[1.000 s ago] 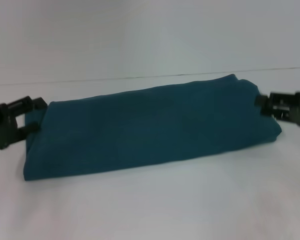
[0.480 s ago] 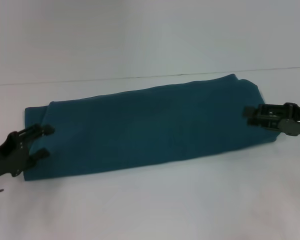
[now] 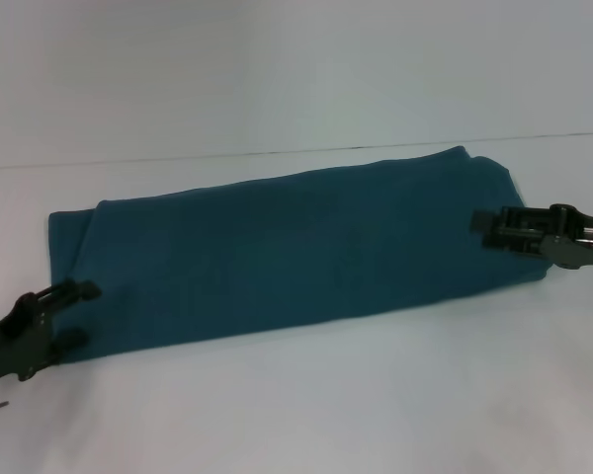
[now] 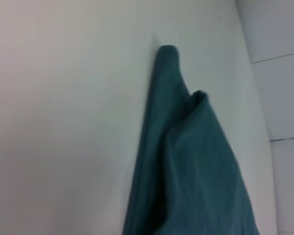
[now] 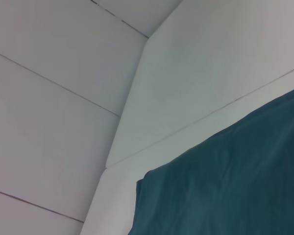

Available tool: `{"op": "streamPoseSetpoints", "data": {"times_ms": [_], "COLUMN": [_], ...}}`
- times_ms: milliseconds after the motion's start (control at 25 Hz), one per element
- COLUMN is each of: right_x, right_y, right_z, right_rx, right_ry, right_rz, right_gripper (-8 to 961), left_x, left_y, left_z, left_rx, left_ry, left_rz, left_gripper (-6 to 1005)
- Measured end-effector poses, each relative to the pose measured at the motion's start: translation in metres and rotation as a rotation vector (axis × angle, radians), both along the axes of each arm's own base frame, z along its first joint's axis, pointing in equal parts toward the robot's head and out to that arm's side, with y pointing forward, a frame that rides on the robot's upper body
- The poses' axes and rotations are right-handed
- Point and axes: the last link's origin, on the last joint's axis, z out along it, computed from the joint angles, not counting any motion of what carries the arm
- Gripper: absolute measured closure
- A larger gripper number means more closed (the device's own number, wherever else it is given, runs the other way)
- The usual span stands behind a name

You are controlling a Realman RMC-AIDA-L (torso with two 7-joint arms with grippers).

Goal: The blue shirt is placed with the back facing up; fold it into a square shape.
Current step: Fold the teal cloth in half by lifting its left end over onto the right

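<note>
Left gripper (image 3: 79, 314) lower left, fingers spread, at blue shirt (image 3: 296, 247) corner. Right gripper (image 3: 482, 227) mid right, over shirt's end; grip unclear. 1 shirt, 2 grippers.

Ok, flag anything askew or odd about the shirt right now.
The blue shirt lies as a long band slanting across the table, not square to its edge. At the left end an under layer sticks out unevenly. No damage visible.

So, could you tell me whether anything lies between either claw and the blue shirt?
Nothing visible does. The left claw sits open at the blue shirt's near left corner, and the right claw is over its right end.
</note>
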Motion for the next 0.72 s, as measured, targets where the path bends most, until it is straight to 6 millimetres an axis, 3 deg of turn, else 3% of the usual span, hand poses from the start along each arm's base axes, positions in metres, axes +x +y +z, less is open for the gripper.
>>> {"op": "streamPoseSetpoints", "data": {"times_ms": [320, 520, 720], "right_x": [0.002, 0.004, 0.004], "right_y": [-0.001, -0.002, -0.002], "right_z": [-0.002, -0.002, -0.003], "right_rx": [-0.002, -0.002, -0.002], "right_ry": [-0.005, 0.000, 0.002], "right_rz": [-0.009, -0.017, -0.017], "right_gripper": [387, 387, 387], "left_x": [-0.003, 0.007, 0.022], "left_y": [-0.003, 0.002, 0.016], "left_z": [0.004, 0.016, 0.009], "left_rx": [0.000, 0.045, 0.040], "left_ry": [0.008, -0.029, -0.040], "left_rz": [-0.007, -0.053, -0.073], "left_gripper": [216, 216, 216]}}
